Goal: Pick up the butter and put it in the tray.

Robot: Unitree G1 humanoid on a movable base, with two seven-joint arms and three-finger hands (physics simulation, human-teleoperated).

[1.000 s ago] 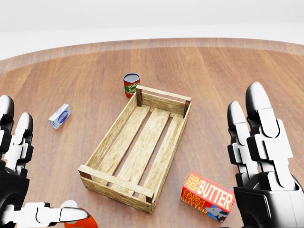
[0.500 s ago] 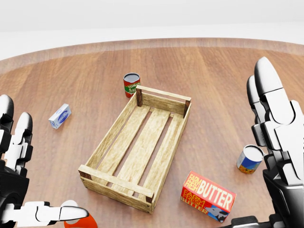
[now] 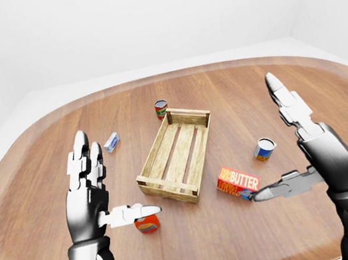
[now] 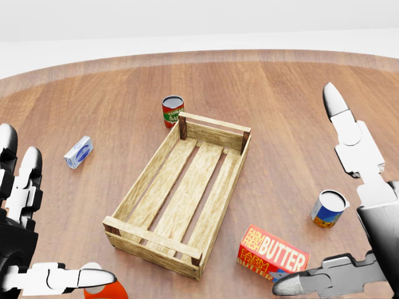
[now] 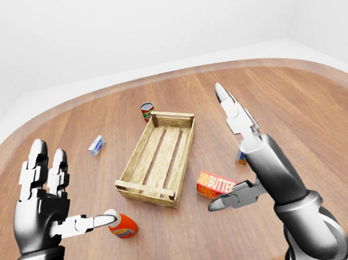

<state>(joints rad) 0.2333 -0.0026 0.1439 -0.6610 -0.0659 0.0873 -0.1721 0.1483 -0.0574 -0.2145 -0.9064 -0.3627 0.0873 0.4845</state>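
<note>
Reaching next: butter box (image 4: 273, 258) lies just left of right thumb, long axis slanting rightward.
Right hand (image 3: 312, 146): nearer; fingers spread, empty.
Left hand (image 3: 91, 195): fingers spread, empty.
Tray (image 4: 156, 180): left of butter box.

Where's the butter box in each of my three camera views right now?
Left-eye view: butter box lies right of centre, by the wooden tray's near right corner.
Head view: butter box sits at bottom right, next to the right hand's thumb tip.
Right-eye view: butter box is just right of centre.
Shared landmark: the wooden tray, always immediately to the box's left.
</note>
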